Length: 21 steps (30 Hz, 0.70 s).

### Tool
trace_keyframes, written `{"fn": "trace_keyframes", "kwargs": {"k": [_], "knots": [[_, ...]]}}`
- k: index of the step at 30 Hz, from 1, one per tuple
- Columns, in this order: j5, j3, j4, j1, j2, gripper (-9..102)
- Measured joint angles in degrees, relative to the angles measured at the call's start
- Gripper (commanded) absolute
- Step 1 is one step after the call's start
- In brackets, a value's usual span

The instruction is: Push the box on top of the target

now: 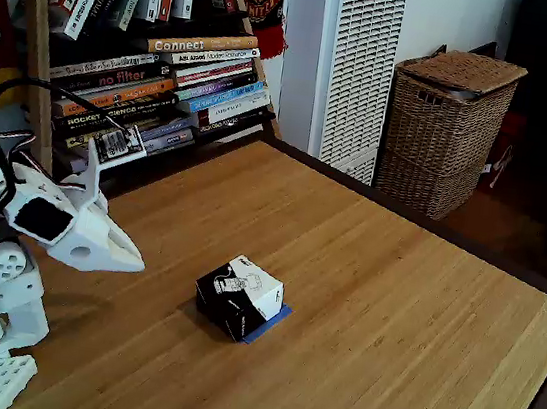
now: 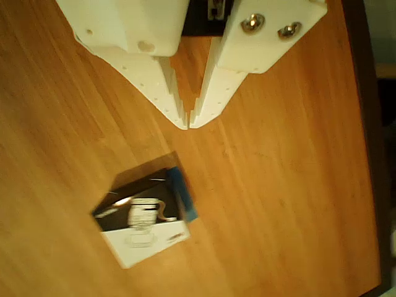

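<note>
Blue tape shows only as a thin strip at one edge of the box (image 1: 238,296), so the box already sits over most of the target (image 1: 277,318). In the fixed view this strip peeks out at the near right side of the box; in the other view the blue edge (image 2: 181,193) lies along the side of the box (image 2: 145,223) that faces the gripper. I judge that the box covers the square almost fully, with a small offset, and the task is near its end.

The box rests on the wooden desk (image 1: 391,311), near its middle, with the white printed face up and slightly turned against the desk edges.

The gripper (image 1: 137,259) hangs above the desk to the left of the box, clearly apart from it and touching nothing. In the other view the white fingers (image 2: 162,86) meet at their tips with only a hairline gap, and they carry nothing. Closed like this, they make one blunt point, which suits pushing better than grasping.

Behind, a bookshelf (image 1: 160,69) stands at the far left and a wicker basket (image 1: 447,127) at the far right.
</note>
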<state>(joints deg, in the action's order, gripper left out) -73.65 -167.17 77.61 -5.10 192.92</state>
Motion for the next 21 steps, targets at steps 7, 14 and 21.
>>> {"fn": "trace_keyframes", "kwargs": {"k": [7,14,21], "knots": [[0.00,0.00,0.00,0.62,0.00,0],[0.00,0.00,0.00,0.35,0.00,0],[0.00,0.00,0.00,0.09,0.00,0]]}}
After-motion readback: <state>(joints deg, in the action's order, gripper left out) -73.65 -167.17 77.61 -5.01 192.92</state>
